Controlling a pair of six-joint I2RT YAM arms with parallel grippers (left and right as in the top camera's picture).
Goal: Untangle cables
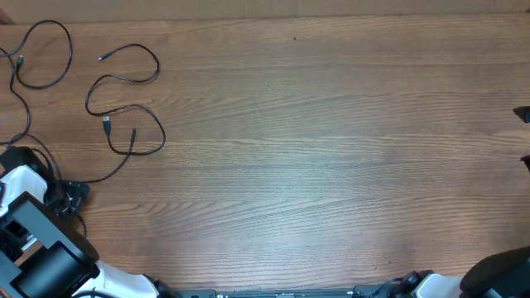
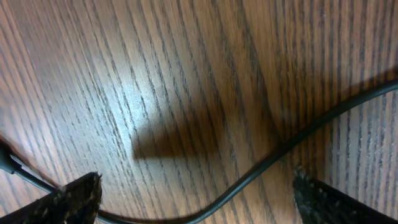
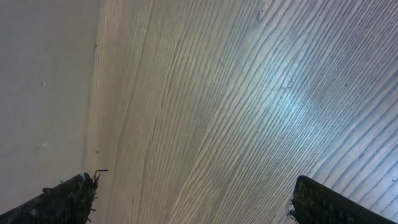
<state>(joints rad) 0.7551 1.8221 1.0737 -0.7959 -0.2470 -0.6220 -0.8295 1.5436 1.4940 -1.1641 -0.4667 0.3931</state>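
Observation:
Thin black cables lie spread out at the table's far left. One cable (image 1: 43,55) forms a loop at the back left corner. A second cable (image 1: 124,78) winds beside it, ending in a plug. A third strand (image 1: 126,157) runs down to my left gripper (image 1: 73,193). In the left wrist view my left gripper (image 2: 196,186) is open just above the wood, and a black cable (image 2: 261,171) lies between its fingers, untouched. My right gripper (image 3: 193,186) is open and empty; only its fingertips (image 1: 524,137) show at the overhead view's right edge.
The wooden table (image 1: 315,149) fills the view. The left arm's body (image 1: 37,248) sits at the front left corner, with its own thicker black cables (image 1: 41,161) next to it. The table's edge (image 3: 93,93) and a pale floor show in the right wrist view.

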